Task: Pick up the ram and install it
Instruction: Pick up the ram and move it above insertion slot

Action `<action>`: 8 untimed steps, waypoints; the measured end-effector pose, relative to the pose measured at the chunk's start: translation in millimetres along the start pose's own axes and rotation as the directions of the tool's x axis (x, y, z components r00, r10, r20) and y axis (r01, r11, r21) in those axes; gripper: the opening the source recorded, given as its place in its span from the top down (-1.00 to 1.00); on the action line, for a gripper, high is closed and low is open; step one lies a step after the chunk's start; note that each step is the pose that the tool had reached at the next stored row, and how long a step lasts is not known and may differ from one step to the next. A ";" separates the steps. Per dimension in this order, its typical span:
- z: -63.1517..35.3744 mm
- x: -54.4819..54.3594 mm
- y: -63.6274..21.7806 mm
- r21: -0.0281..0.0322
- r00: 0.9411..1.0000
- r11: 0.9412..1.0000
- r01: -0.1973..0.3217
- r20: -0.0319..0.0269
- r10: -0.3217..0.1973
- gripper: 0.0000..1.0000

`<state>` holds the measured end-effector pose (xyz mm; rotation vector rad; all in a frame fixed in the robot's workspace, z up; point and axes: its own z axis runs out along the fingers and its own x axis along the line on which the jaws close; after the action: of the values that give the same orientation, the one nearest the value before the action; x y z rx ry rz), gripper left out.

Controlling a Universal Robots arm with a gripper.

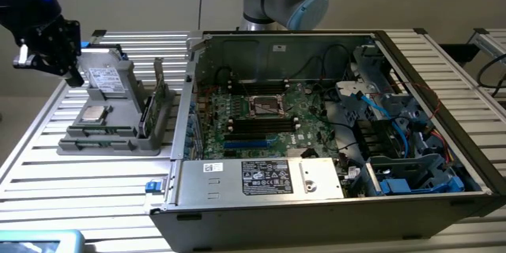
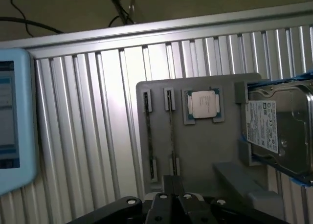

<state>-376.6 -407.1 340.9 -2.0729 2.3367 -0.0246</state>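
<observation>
Two ram sticks stand on edge in slots of a grey holder at the exterior view's left. One ram stick shows as a thin green board, and in the wrist view both show edge-on as dark lines. My black gripper hangs above the holder's far left end, over the hard drive and apart from the ram. In the wrist view the gripper is shut with nothing between its fingers, close to the end of one ram stick.
The holder also carries a silver processor chip and a hard drive. An open computer case lies at the exterior view's right, with black memory slots on its motherboard. A light-blue device lies on the slatted table.
</observation>
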 end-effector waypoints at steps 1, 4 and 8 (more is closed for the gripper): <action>0.0 0.0 0.0 0.000 1.000 1.000 0.012 0.000 -0.012 0.79; 0.0 0.1 0.2 0.001 0.999 0.999 0.049 0.001 -0.049 0.79; 0.0 0.2 1.4 0.001 0.997 0.997 0.071 0.002 -0.071 0.79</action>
<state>-378.0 -407.1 340.9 -2.1540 2.2599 -0.0250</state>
